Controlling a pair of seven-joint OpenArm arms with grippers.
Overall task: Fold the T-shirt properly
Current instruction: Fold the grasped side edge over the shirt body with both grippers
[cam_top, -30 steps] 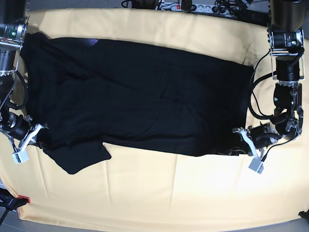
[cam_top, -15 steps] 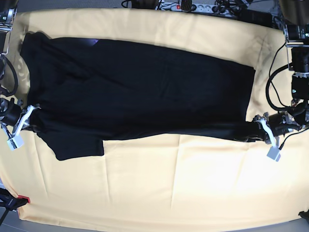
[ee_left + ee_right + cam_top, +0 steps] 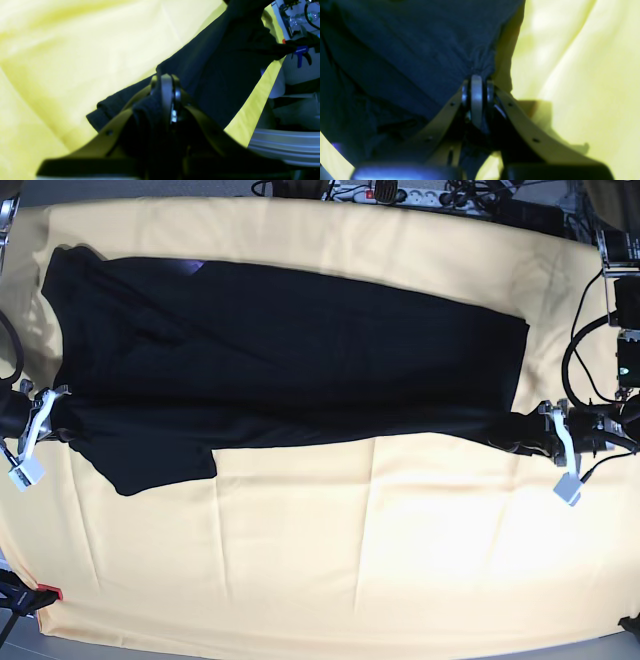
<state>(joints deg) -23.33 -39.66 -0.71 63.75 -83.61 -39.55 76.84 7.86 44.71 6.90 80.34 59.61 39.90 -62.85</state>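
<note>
The T-shirt (image 3: 280, 360) is partly lifted off the yellow worktop (image 3: 350, 560). The left gripper (image 3: 556, 442) and right gripper (image 3: 42, 415) each have jaws pinched tight on an end. One long fold looks begun; more folds are left.

Base view evenly bright; wrist views blurred, yellow-tinted, with dark out-of-focus foregrounds.

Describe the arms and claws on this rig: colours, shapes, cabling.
Both arms are black with loose black cables looping beside them. Left claw and right claw each have dark, black fingers that taper in a V to narrow tips, with small holes along them. A white tag-like block hangs off each in the base view.
</note>
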